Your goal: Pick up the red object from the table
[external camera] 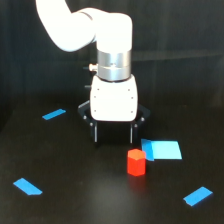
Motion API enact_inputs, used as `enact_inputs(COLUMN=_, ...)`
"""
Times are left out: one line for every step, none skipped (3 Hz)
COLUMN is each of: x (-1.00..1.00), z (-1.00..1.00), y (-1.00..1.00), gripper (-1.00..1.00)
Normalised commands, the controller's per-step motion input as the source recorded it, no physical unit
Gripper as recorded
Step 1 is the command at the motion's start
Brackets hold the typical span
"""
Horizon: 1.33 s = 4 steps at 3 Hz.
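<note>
Fingers (96, 133) apart and empty, hanging just behind the red block (136, 162) mid-tabletop (75, 200), not yet lined up for the grab.

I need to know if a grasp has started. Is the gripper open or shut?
Open. The gripper shows two dark fingers hanging clearly apart with nothing between them; the red object stands on the table, untouched.

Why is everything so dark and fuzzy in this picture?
In the exterior view the table and backdrop are black, so only bright things stand out. The whole view is soft: the red object has blurry edges, the dark gripper fingers melt into the background, and the blue patch glows.
</note>
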Motion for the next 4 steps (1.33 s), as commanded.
enact_inputs(x=0.5, z=-0.04, y=-0.73, gripper=1.0)
enact_inputs(x=0.09, z=0.19, y=-0.61, gripper=1.0)
enact_inputs(x=0.01, z=0.15, y=-0.62, gripper=1.0)
enact_inputs(x=0.14, z=0.08, y=-0.36, gripper=0.87)
